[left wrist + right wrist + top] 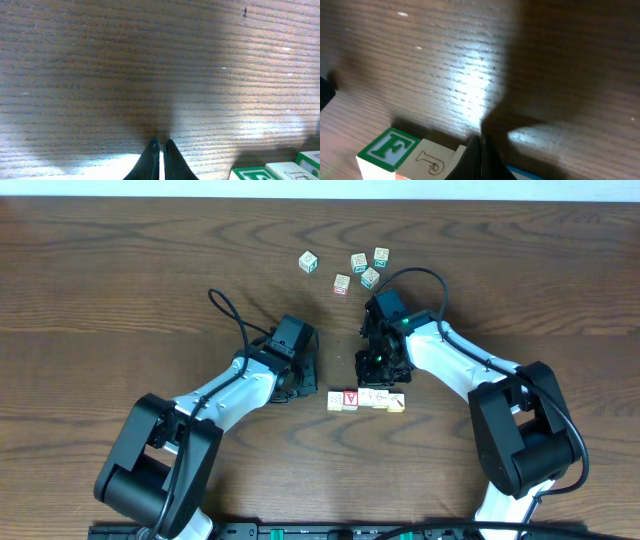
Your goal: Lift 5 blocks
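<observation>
The blocks (366, 399) lie in a short row on the wooden table, side by side, and one of them is a red A block (350, 400). My left gripper (303, 385) stands just left of the row, shut and empty (161, 142); the row's end blocks (257, 174) show at the bottom right of the left wrist view. My right gripper (380, 377) is just behind the row, shut on nothing (481, 139). Below it in the right wrist view are a green F face (385, 150) and a cream J face (432, 161).
Several loose cubes with teal, green or pinkish prints (358, 261) are scattered at the back of the table, close behind the right arm. The right arm's cable (425, 275) loops beside them.
</observation>
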{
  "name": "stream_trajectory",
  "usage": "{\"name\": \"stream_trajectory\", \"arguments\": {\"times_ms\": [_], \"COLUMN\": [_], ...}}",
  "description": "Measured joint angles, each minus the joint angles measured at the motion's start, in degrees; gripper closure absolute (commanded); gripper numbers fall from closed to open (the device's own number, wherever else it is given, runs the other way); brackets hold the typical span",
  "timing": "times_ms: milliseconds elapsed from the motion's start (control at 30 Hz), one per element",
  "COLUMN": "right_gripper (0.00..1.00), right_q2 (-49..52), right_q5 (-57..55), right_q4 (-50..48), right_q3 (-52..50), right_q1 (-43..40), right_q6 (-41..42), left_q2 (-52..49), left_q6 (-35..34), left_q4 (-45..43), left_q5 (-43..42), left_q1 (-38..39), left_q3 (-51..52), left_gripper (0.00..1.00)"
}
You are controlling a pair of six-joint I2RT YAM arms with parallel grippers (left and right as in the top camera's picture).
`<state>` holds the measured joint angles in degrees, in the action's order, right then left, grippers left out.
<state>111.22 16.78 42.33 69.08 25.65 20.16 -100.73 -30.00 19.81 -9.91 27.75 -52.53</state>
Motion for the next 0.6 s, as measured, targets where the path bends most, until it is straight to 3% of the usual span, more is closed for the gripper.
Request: {"name": "stream_trajectory", "arguments": {"times_ms": [600], "right_gripper": [0.99], "right_q2": [0.0], "right_q5": [0.0], "right_q4": [0.8], "right_q3": [0.0], "right_q1": [0.0], "right_q6": [0.0], "left_q2": [0.0], "left_q6": [0.0], "left_q4": [0.0], "left_q5": [0.0], "left_q1": [0.0], "left_q3": [0.0], "left_gripper": [0.92]}}
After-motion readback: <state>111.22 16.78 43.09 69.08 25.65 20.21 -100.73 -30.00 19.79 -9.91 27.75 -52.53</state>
